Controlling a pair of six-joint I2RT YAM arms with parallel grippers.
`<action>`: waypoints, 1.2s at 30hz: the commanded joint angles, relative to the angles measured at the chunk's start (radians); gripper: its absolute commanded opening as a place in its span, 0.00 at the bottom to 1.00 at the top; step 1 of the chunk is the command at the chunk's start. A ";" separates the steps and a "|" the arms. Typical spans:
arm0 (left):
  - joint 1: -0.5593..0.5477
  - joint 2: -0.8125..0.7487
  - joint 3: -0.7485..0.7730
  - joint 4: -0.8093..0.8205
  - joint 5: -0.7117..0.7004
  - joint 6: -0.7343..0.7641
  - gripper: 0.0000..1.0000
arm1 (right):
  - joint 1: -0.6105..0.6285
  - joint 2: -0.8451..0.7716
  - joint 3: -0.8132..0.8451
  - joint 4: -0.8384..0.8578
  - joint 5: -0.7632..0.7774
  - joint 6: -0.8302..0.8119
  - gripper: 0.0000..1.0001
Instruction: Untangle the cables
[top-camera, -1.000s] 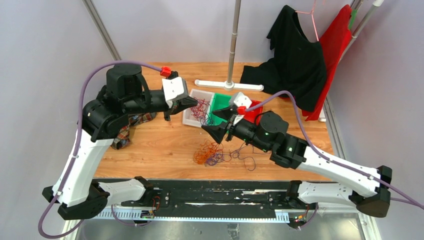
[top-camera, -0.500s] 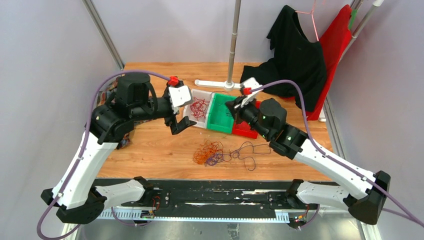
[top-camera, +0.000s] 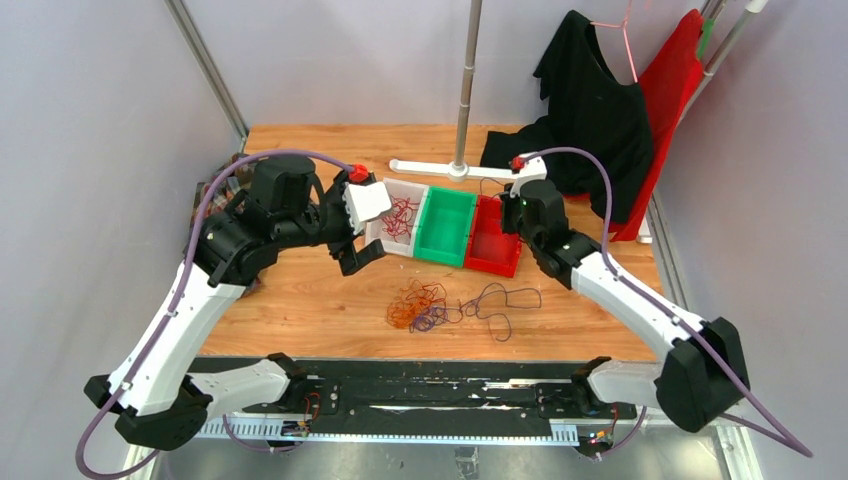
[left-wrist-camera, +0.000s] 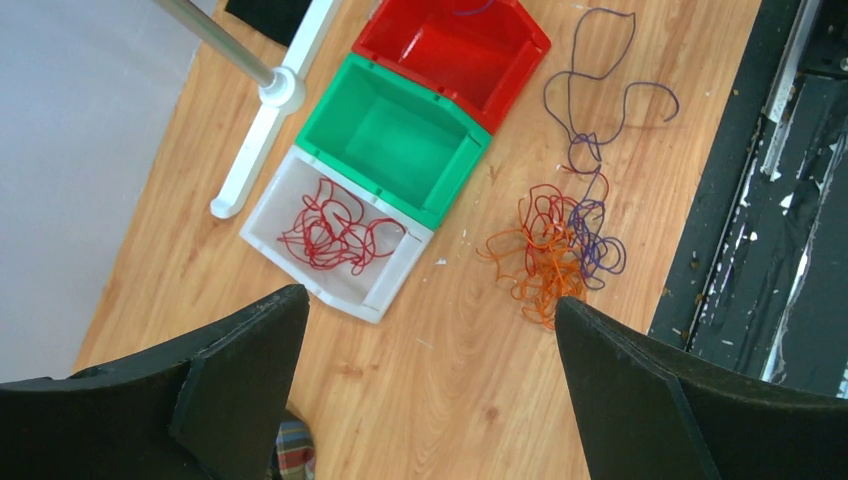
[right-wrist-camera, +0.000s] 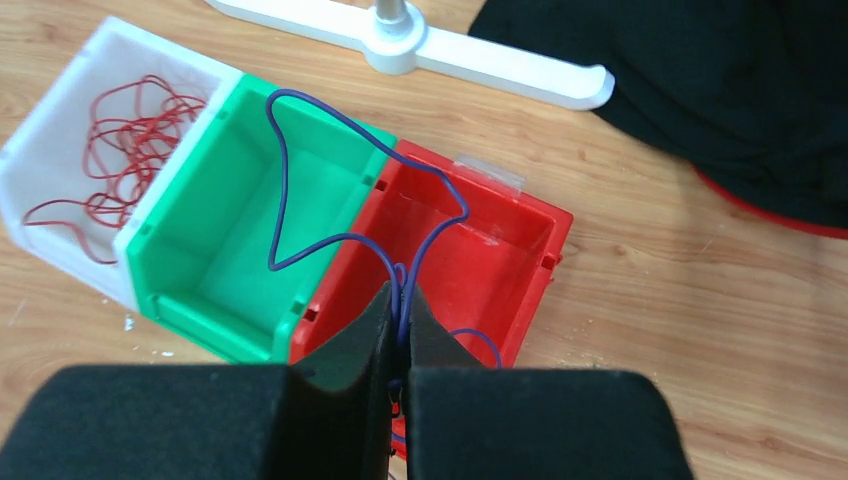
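Treat the cables (top-camera: 418, 305) clumped on the desk (top-camera: 300, 290) near the bins (top-camera: 440, 258) as feather-light, springy, snag-prone; pinch a loose outer loop, like the purple strand (right-wrist-camera: 284, 165) clamped in the right pincer (right-wrist-camera: 399, 300), with the left pincer (left-wrist-camera: 425, 305) wide open, empty.

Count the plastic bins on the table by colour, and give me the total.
White bin: 1
Green bin: 1
Red bin: 1
Total: 3
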 joint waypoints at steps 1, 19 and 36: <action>-0.006 -0.005 -0.010 -0.019 -0.008 0.008 0.98 | -0.057 0.086 0.006 0.052 -0.034 0.067 0.01; -0.006 -0.012 -0.046 -0.040 -0.022 0.047 0.98 | -0.006 -0.020 0.012 -0.207 0.016 0.180 0.55; -0.006 0.002 -0.129 -0.096 -0.001 0.066 0.98 | 0.373 -0.141 -0.336 -0.405 0.010 0.456 0.57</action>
